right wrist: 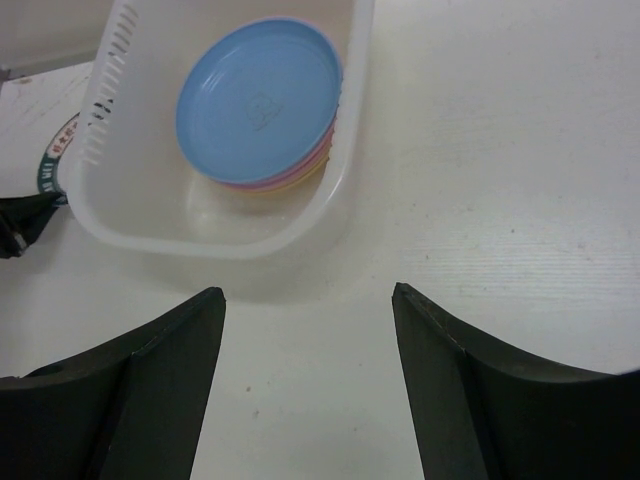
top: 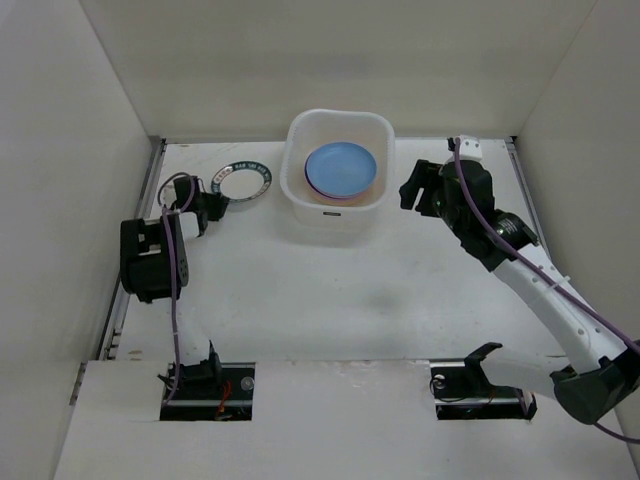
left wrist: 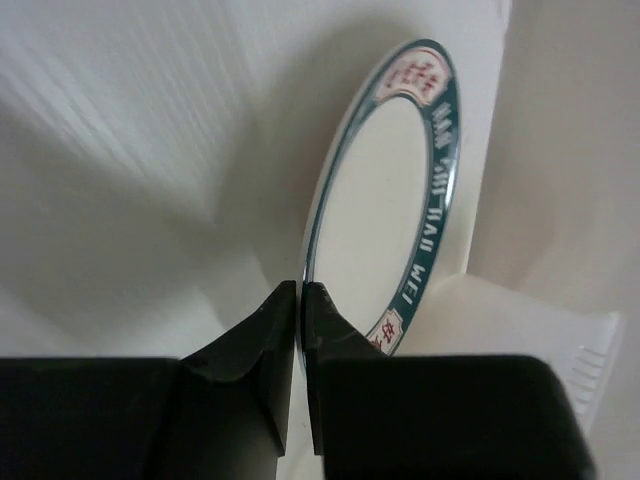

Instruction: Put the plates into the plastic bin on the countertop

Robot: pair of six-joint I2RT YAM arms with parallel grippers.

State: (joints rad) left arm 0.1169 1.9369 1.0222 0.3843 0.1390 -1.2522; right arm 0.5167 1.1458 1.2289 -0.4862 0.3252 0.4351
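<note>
**A:** What do we have at the left gripper (top: 213,205)?

**B:** We see its jaws drawn almost together. Only a thin slit is left between the dark fingers (left wrist: 265,340), and the near edge of the patterned plate (left wrist: 385,210) runs into that slit. We read it as pinching that plate by the rim. The plate has a white centre and a dark green band with red marks.

**A:** And where does that plate sit?

**B:** In the top view we find it at the far left of the countertop (top: 320,300). It is just beside the plastic bin (top: 338,222) and outside it. We cannot tell whether it rests on the surface or is raised off it.

**A:** And the right gripper (top: 420,190)?

**B:** Its jaws stand wide apart. From its own wrist camera we see the two fingers (right wrist: 150,370) spread to either side with bare countertop between them. They hold nothing and touch nothing. In the top view it hangs just right of the bin, facing it.

**A:** What do we see inside the bin?

**B:** A blue plate (top: 340,168) lies flat on top of a stack. In the right wrist view we make out pink and orange edges showing from under it. Part of the bin's floor beside the stack is bare.
</note>
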